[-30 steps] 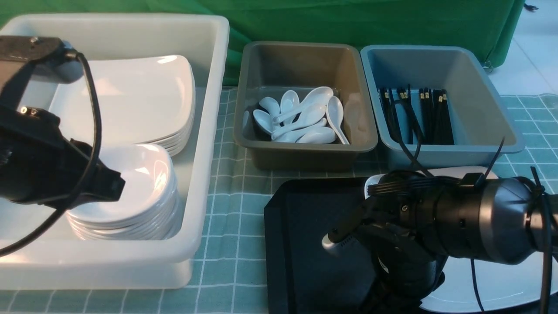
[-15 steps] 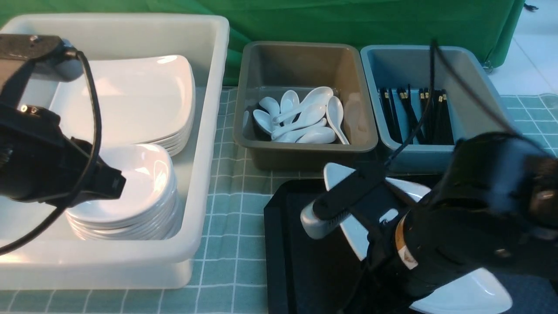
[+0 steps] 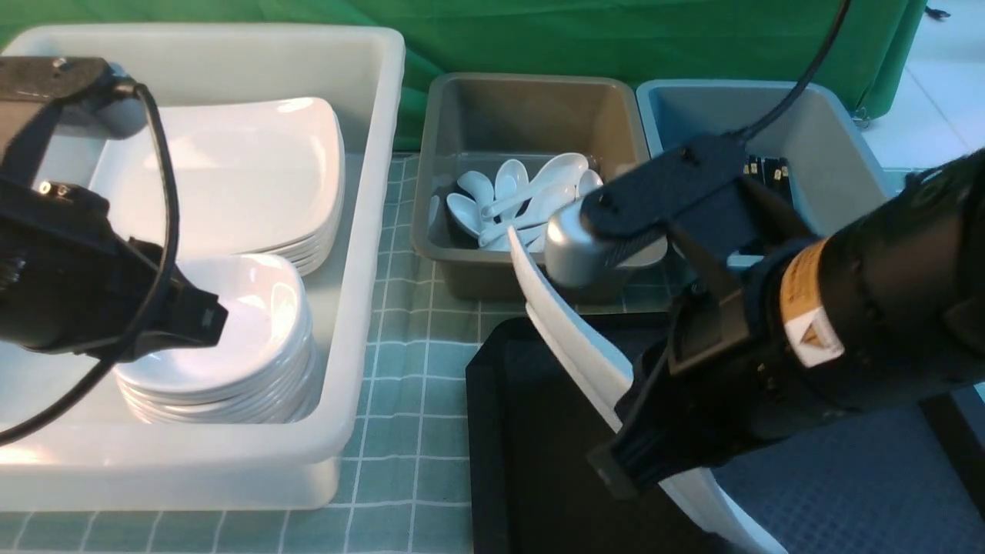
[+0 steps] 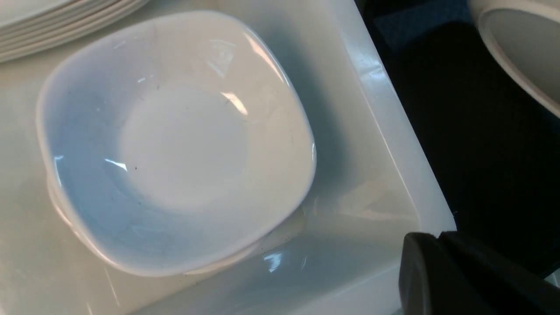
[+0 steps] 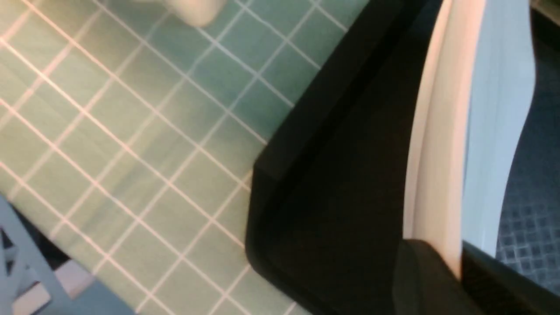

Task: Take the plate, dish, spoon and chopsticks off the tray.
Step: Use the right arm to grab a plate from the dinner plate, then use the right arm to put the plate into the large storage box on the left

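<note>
Green checked worktop (image 3: 400,369) ahead: my right tool (image 5: 455,271), clamped on the rim of the plate (image 3: 569,338), has swung it from flat to steeply tilted above the tray (image 3: 523,431), nearly cleared. My left tool (image 3: 192,319) is closed.

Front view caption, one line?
Right end effector holds the plate steeply tilted over the tray; left end effector hovers above stacked dishes.
</note>
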